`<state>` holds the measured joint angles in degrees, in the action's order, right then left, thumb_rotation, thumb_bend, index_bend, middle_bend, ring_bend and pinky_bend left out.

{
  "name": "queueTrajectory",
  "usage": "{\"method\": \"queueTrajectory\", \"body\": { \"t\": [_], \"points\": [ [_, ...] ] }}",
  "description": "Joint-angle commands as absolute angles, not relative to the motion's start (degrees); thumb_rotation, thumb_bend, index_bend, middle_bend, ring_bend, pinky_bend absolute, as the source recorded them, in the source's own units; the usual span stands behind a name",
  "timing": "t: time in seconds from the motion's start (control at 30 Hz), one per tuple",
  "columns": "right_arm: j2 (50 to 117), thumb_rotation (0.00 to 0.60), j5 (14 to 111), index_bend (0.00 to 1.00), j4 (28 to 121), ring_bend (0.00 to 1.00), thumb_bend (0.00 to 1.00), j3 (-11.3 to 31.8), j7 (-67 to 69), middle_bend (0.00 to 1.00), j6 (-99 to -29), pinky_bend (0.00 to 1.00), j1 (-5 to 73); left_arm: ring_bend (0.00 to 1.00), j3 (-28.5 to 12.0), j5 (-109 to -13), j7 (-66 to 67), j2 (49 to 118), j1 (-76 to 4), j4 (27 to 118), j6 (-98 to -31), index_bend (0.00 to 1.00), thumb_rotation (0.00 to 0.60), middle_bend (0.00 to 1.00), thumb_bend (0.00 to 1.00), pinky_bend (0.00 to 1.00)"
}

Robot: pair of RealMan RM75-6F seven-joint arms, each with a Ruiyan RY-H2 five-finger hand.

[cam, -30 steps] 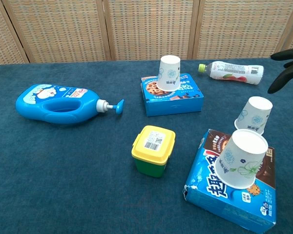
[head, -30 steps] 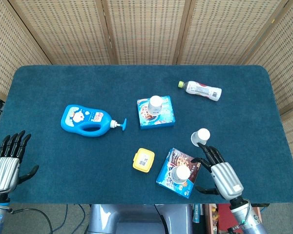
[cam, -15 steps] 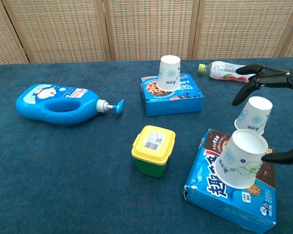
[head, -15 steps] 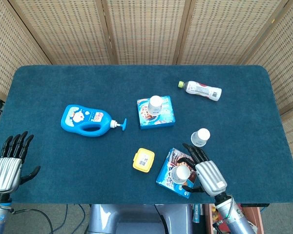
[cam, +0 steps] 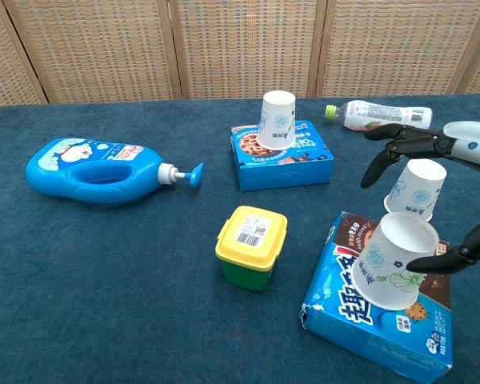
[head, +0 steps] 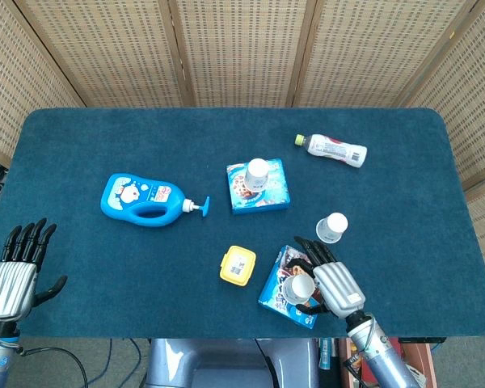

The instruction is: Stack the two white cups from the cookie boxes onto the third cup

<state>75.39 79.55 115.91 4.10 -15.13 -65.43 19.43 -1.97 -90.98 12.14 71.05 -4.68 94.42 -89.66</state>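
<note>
A white cup (head: 259, 171) (cam: 278, 118) stands upside down on the far blue cookie box (head: 273, 191) (cam: 282, 160). A second cup (head: 299, 288) (cam: 396, 260) stands upside down on the near cookie box (head: 279, 293) (cam: 368, 320). The third cup (head: 333, 228) (cam: 416, 188) stands upside down on the cloth just behind that box. My right hand (head: 330, 283) (cam: 464, 148) hovers open at the near cup's right side, fingers arched above it and the thumb close to its rim. My left hand (head: 16, 271) hovers open at the table's near left edge, seen only in the head view.
A blue pump bottle (head: 145, 200) (cam: 96, 170) lies at the left. A yellow-lidded tub (head: 238, 265) (cam: 251, 244) stands near the middle front. A drink bottle (head: 333, 149) (cam: 380, 118) lies at the far right. Wicker screens close off the back.
My right hand has slid left from the table's right side to the cup on the near box, its fingers now spread around it. The cups and the left hand have stayed put.
</note>
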Motion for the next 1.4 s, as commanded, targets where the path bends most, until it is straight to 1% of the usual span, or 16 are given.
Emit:
{"method": "queueTrajectory", "body": {
  "t": [0.03, 0.47, 0.8, 1.17, 1.4],
  "points": [
    [75.0, 0.600, 78.3, 0.34, 115.8, 0.00, 0.13, 4.0, -15.5, 0.07, -64.8, 0.00, 19.8, 0.00, -2.0, -91.0, 12.2, 71.1, -4.7, 94.4, -89.7, 0.00, 0.600, 0.00, 0.25, 0.00],
    [74.8, 0.600, 75.1, 0.37, 115.5, 0.00, 0.13, 3.8, -16.1, 0.07, -63.8, 0.00, 21.1, 0.00, -1.7, -91.4, 12.8, 71.3, -4.6, 94.4, -89.8, 0.00, 0.600, 0.00, 0.25, 0.00],
    [75.7, 0.600, 74.2, 0.45, 114.8, 0.00, 0.13, 3.6, -16.7, 0.11, -64.2, 0.00, 21.6, 0.00, -1.6, -91.7, 12.7, 71.3, -4.5, 94.4, -89.9, 0.00, 0.600, 0.00, 0.25, 0.00],
    [76.4, 0.600, 73.8, 0.46, 114.4, 0.00, 0.13, 3.3, -17.1, 0.12, -64.3, 0.00, 22.3, 0.00, -1.5, -92.1, 12.4, 71.3, -4.4, 94.2, -90.3, 0.00, 0.600, 0.00, 0.25, 0.00],
    [76.5, 0.600, 73.8, 0.49, 114.7, 0.00, 0.13, 3.5, -17.6, 0.14, -64.9, 0.00, 22.6, 0.00, -1.6, -92.1, 12.2, 71.3, -4.4, 94.2, -90.3, 0.00, 0.600, 0.00, 0.25, 0.00]
  ]
}}
